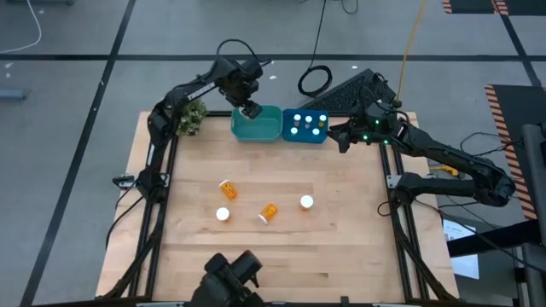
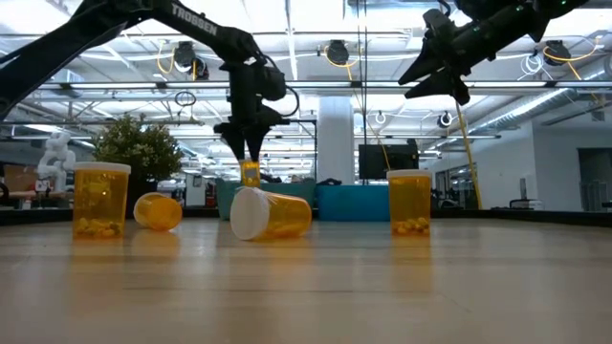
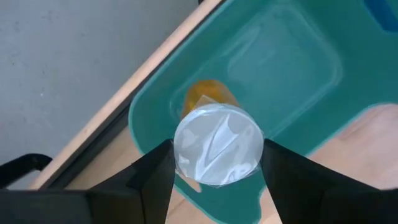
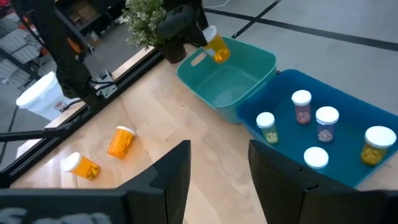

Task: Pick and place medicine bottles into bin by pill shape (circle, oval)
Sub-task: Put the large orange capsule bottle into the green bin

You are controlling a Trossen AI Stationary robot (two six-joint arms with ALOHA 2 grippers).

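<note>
Wooden table [image 1: 341,230], workshop hall behind. Held medicine bottle [image 3: 214,140] hangs over empty teal bin [image 1: 266,130], left gripper [image 3: 216,163] fingers clamped near cap. Judged light, stiff, slippery plastic; grip orange body. Four bottles [image 1: 269,211] lie mid-table. Right gripper [image 4: 217,165] spread, waiting near blue bin [image 1: 304,136].

High cam straight down over worktop [image 1: 281,247], low cam level at its surface, wrist cams close; all share teal bin [image 1: 258,126].
</note>
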